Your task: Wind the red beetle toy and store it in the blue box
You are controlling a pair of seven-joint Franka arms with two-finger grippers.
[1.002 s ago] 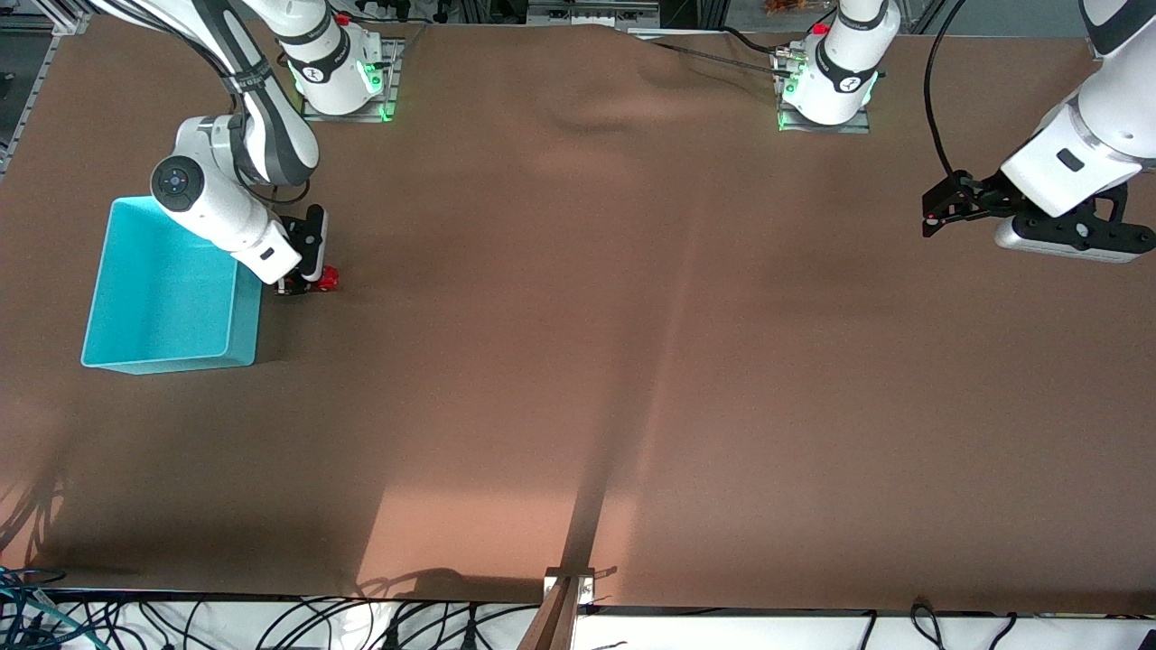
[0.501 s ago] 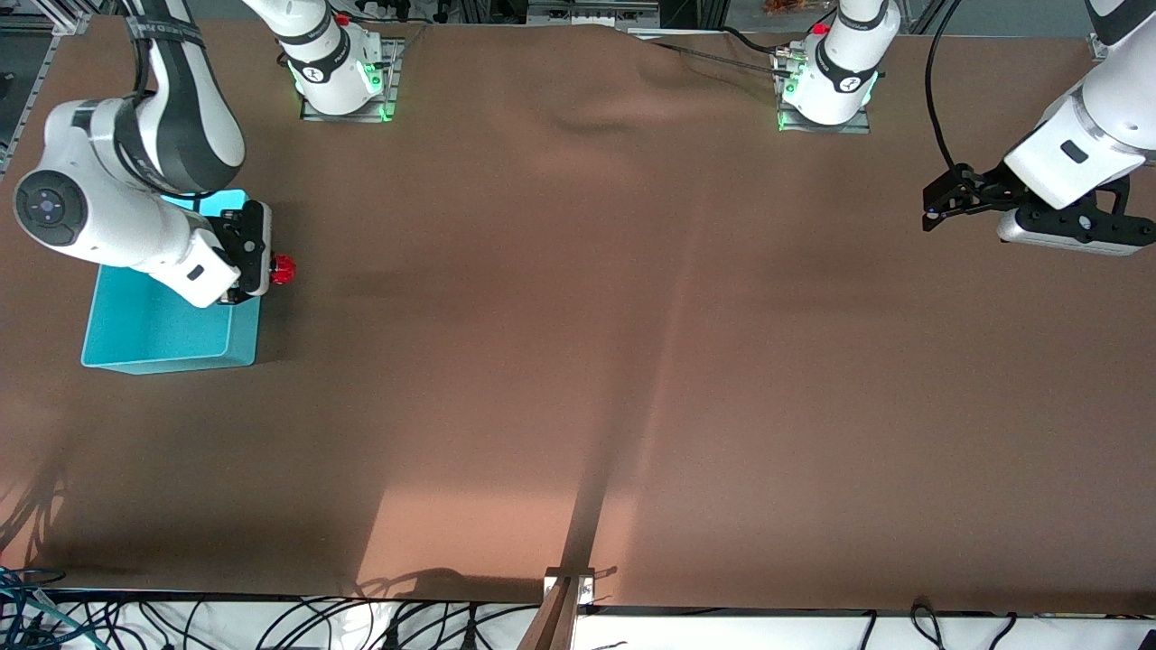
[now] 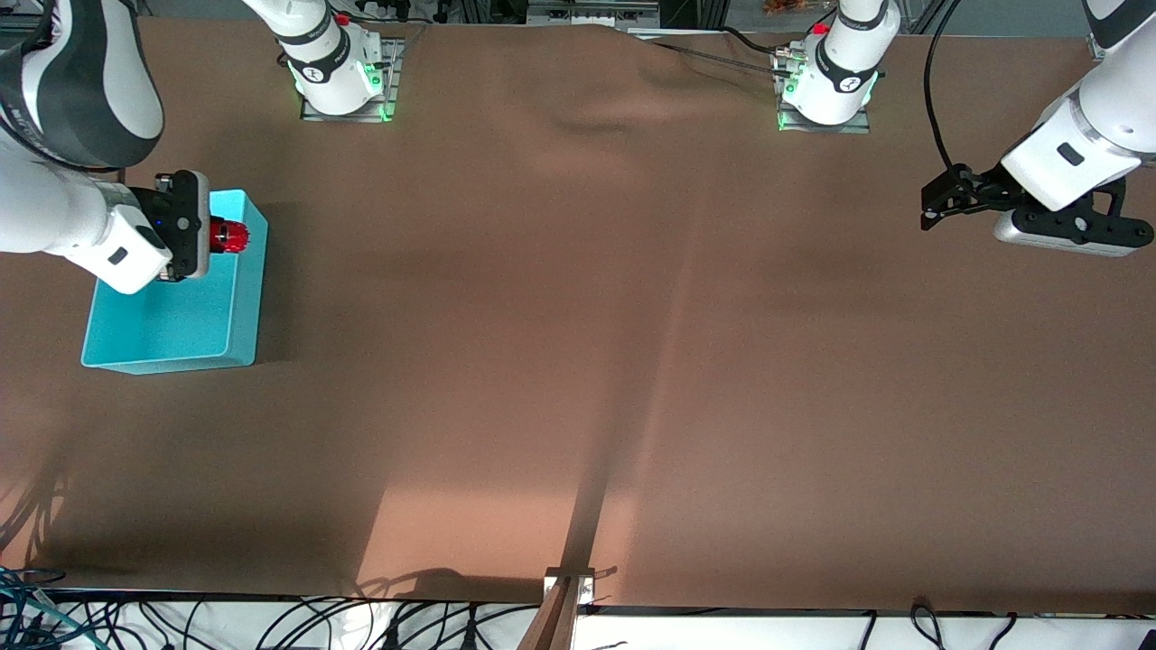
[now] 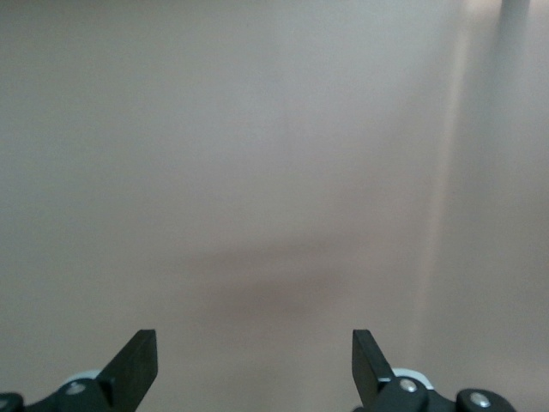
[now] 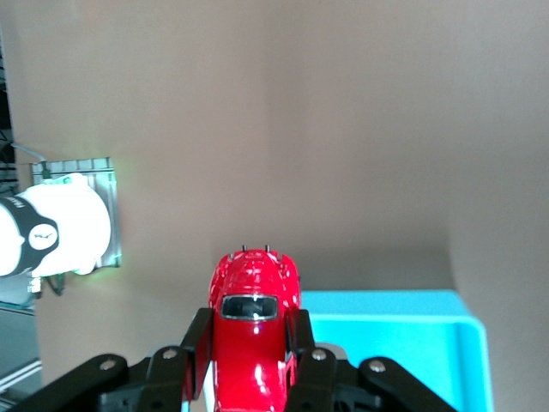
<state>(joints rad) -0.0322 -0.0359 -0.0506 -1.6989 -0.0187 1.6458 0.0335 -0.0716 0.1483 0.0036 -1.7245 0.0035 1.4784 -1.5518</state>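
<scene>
The brown desk point(image 3: 578, 361) carries little: the blue box point(image 3: 181, 329) sits at the right arm's end, open-topped, with nothing visible on the part of its floor that shows. The right hand point(image 3: 215, 236) is up in the air over the box's corner nearest the robot bases, its fingers clamped on the flanks of the red beetle toy point(image 3: 229, 236); the right wrist view shows the car's roof and rear window pinched between the black fingers, tail pointing out past them, with the box's rim just below. The left hand point(image 3: 939, 200) waits in the air over the left arm's end of the desk, its fingers spread apart and holding nothing. Whether the toy is wound cannot be told from these views. Judging by the layout, the carry to the box looks nearly finished; what is left is to lower the toy inside and release it.
</scene>
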